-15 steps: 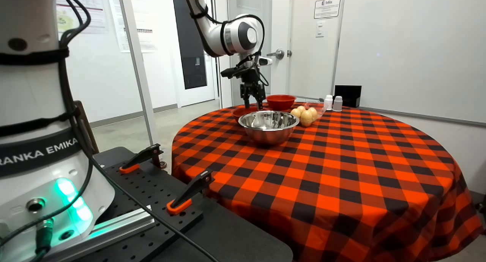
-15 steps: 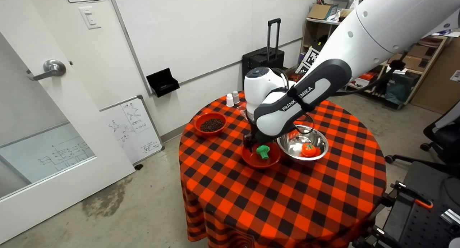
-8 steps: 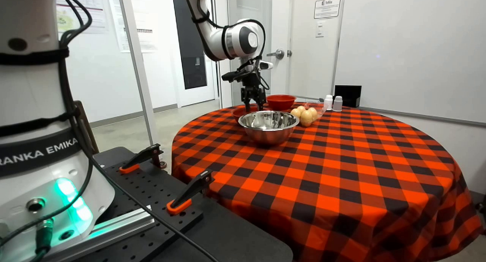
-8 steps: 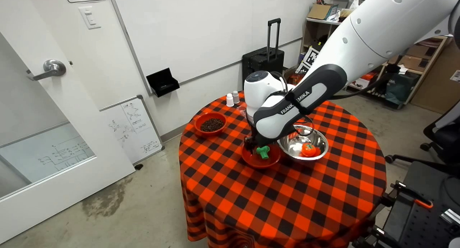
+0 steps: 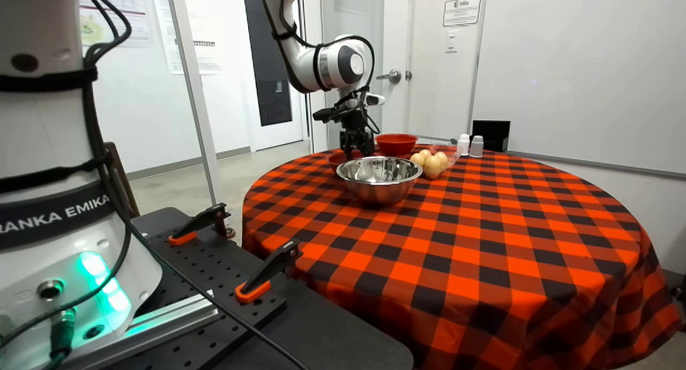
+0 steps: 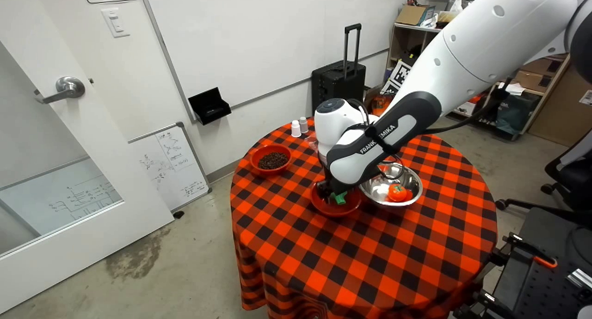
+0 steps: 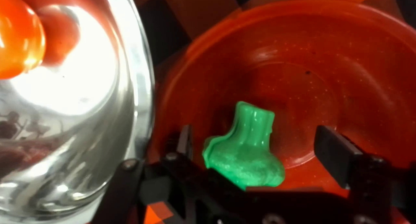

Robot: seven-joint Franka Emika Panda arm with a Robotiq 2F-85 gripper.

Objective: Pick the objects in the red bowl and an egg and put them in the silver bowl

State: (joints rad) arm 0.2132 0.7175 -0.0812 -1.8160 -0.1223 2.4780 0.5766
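Your pincer (image 7: 255,143) straddles the green broccoli (image 7: 247,149), nothing gripped yet.
Its jaws stand wide apart, presumably so you can pinch across the broccoli lying between them in the red bowl (image 7: 292,91) below. The silver bowl (image 7: 141,74) sits just beside the pincer, likely to keep your carry short; the eggs (image 5: 431,164) lie farther from the pincer, near the silver bowl.

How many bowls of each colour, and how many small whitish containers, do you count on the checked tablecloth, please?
Red bowls: 2, the red bowl with the green broccoli in it and the second red bowl with small dark pieces
Silver bowls: 1, the silver bowl
Small whitish containers: 2
Total: 5
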